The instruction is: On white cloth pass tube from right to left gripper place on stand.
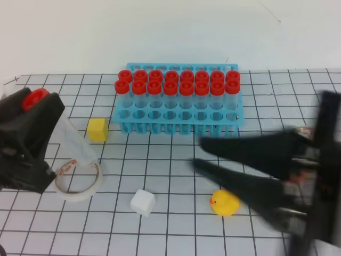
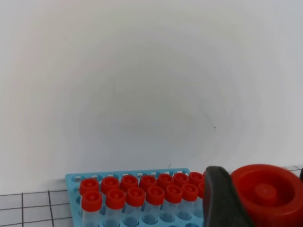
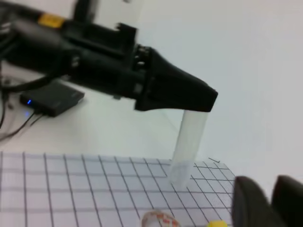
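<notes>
Red cap up, the tube (image 1: 69, 137) sits clamped in the left gripper (image 1: 32, 133), which hangs over the left edge of the white cloth (image 1: 176, 181). The jaws grip it just under the cap, and the clear body slants down and to the right, its lower end above a roll of tape (image 1: 78, 178) lying on the cloth. In the right wrist view the left arm reaches in level from the left and the tube (image 3: 188, 146) hangs from its tip, clear of the grid.

The right gripper (image 1: 205, 154) is blurred. It stretches leftward from the right edge, high over the cloth in front of the stand (image 1: 178, 114), with its two fingers parted and nothing between them. A yellow duck (image 1: 224, 203) lies below it.

The blue stand is at the back centre with two rows of red-capped tubes. A yellow block (image 1: 97, 129) lies to its left, and a white block (image 1: 142, 202) is nearer the front.
</notes>
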